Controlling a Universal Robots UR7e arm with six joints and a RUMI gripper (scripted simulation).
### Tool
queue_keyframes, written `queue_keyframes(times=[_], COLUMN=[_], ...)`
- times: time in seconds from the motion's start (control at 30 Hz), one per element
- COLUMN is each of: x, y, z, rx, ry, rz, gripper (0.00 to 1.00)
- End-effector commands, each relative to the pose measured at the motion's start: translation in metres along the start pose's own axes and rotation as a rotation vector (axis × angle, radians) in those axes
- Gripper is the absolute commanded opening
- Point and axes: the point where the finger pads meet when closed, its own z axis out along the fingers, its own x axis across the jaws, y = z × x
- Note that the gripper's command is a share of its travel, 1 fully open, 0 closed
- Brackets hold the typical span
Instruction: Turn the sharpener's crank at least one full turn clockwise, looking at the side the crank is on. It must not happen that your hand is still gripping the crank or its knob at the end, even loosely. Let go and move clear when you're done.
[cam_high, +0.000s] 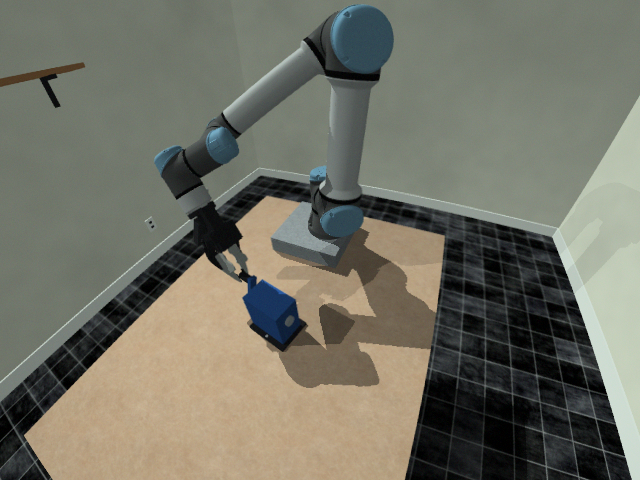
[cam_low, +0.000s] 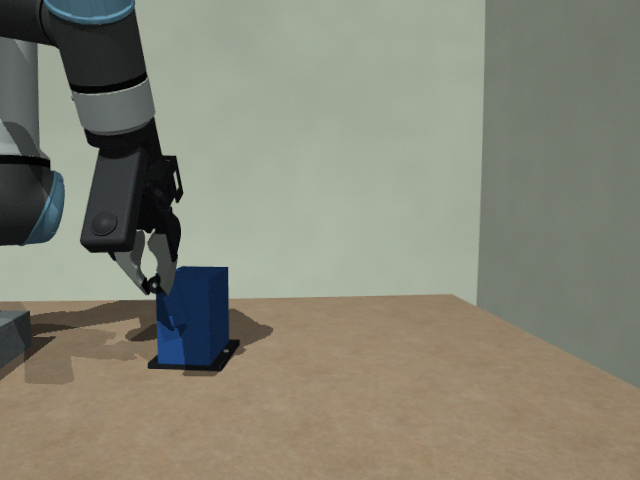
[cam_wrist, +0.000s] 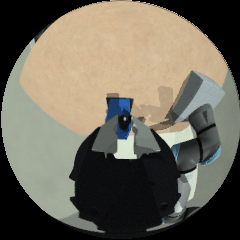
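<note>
The blue box-shaped sharpener (cam_high: 272, 310) stands on a black base plate on the tan table top; it also shows in the exterior view (cam_low: 195, 316). Its crank is on the side facing the arm, and the small black crank knob (cam_low: 152, 283) sits near the top edge of that side. My gripper (cam_high: 242, 273) is shut on this knob, with both fingers around it (cam_low: 153, 284). In the wrist view the knob (cam_wrist: 122, 119) lies between the fingertips, with the blue sharpener (cam_wrist: 120, 112) behind it.
The arm's grey base block (cam_high: 310, 242) stands behind the sharpener and shows in the wrist view (cam_wrist: 196, 97). The tan top ends at black tiled floor (cam_high: 516, 361) on the right. A wall shelf (cam_high: 41, 77) hangs at the far left.
</note>
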Motion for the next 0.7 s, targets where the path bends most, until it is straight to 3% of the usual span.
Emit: queue_keyframes(times=[0.0,0.67], x=[-0.006,-0.026], y=[0.001,0.000], z=[-0.002,-0.001], rx=[0.001,0.001], ry=[-0.001,-0.001], rz=[0.000,0.000], gripper=[0.09,0.09])
